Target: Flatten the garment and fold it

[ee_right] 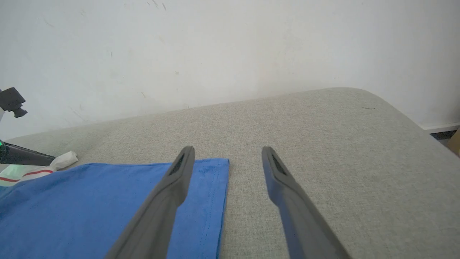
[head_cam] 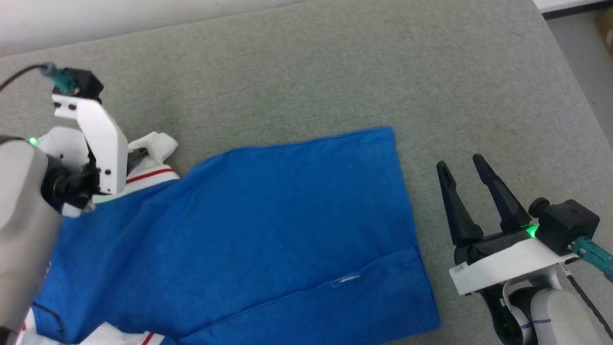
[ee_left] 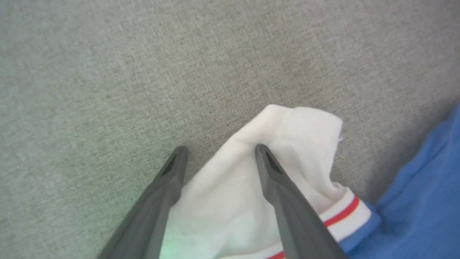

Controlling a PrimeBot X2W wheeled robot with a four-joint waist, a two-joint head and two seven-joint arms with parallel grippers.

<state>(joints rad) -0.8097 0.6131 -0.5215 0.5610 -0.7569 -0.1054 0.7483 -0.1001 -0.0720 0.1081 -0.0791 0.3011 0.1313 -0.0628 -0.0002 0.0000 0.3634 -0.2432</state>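
Note:
The garment [head_cam: 287, 215] lies spread with its blue side up on the grey surface, its hem to the right and a long crease near the front. Its white sleeve [head_cam: 155, 143] with the red stripe is bunched at the left. My left gripper [head_cam: 136, 158] hovers over that sleeve, open. In the left wrist view the sleeve [ee_left: 298, 133] lies between and under the fingers [ee_left: 276, 187], and no grip on it shows. My right gripper [head_cam: 459, 163] stands open just right of the hem. In the right wrist view the hem corner [ee_right: 215, 172] sits beside its left finger.
The grey padded surface [head_cam: 311, 72] stretches bare behind and to the right of the garment. A pale wall [ee_right: 230, 46] rises behind it. The surface's right edge [head_cam: 570, 62] drops to the floor, with a white skirting at the top right.

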